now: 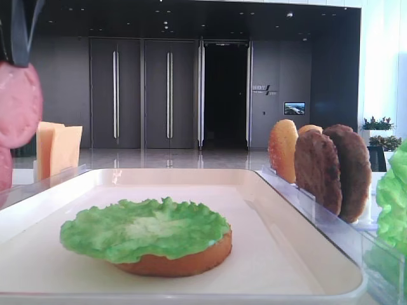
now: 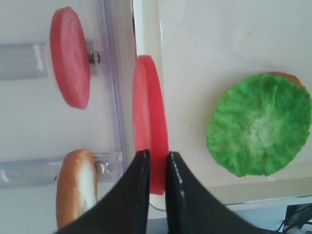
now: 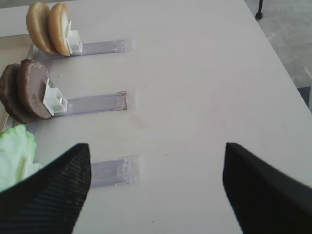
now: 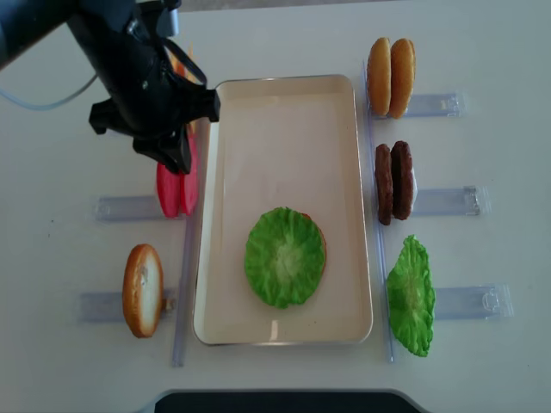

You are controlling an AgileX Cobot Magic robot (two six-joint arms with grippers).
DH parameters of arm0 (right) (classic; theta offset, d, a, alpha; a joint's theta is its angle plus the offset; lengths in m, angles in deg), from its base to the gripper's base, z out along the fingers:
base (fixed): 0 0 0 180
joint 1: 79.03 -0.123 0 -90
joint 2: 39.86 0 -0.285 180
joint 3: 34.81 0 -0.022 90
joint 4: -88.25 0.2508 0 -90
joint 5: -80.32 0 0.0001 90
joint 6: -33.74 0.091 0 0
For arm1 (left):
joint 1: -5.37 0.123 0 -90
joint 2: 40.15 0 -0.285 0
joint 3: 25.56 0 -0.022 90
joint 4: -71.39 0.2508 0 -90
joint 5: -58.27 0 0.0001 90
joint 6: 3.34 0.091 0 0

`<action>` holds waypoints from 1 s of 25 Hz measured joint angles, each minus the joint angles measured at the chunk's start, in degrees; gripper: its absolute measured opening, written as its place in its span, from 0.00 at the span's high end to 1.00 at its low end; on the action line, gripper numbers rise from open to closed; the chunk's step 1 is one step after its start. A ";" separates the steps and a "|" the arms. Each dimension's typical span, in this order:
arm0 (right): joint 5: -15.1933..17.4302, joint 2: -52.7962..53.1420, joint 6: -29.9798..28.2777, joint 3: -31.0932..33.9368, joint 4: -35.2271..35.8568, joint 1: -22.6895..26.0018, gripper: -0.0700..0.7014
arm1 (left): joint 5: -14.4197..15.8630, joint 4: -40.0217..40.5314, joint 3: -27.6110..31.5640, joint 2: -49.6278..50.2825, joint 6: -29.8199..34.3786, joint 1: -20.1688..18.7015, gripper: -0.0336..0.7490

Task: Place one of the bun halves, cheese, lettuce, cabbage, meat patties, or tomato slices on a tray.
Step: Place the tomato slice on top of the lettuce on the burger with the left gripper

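Observation:
My left gripper (image 2: 156, 158) is shut on a red tomato slice (image 2: 150, 122), held edge-on above the left rim of the cream tray (image 2: 204, 58). From overhead the gripper (image 4: 176, 159) and its slice (image 4: 190, 172) hang beside a second tomato slice (image 4: 168, 194) that stands in its rack. On the tray (image 4: 284, 129) lies a green lettuce leaf (image 4: 284, 256) on top of a bun half (image 1: 184, 260). My right gripper (image 3: 156, 161) is open over bare table, with nothing between its fingers.
Left of the tray a bun half (image 4: 142, 290) stands in a clear rack, and cheese slices (image 1: 57, 149) stand further back. On the right, racks hold two bun halves (image 4: 390, 77), two meat patties (image 4: 393, 182) and a lettuce leaf (image 4: 411, 295).

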 joint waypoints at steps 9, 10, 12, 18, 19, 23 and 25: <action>0.00 0.00 0.00 0.00 0.00 0.00 0.22 | 0.49 0.30 7.67 -12.73 -0.72 0.00 0.88; 0.00 0.00 0.00 0.00 0.00 0.00 0.22 | 0.59 0.30 7.79 -13.10 -0.80 0.00 0.88; 0.00 0.00 0.00 0.00 0.00 0.00 0.22 | 0.66 0.00 7.79 -13.16 -0.89 0.00 0.88; 0.00 0.00 0.00 0.00 0.00 0.00 0.22 | 0.66 -1.96 7.79 -13.11 0.08 0.00 0.88; 0.00 0.00 0.00 0.00 0.00 0.00 0.22 | 0.66 -3.21 7.79 -12.99 1.33 0.00 0.88; 0.00 0.00 0.00 0.00 0.00 0.00 0.22 | 0.66 -10.22 7.79 -10.09 8.06 0.00 0.89; 0.00 0.00 0.00 0.00 0.00 0.00 0.22 | -0.04 -15.67 7.85 -7.91 12.76 0.00 0.89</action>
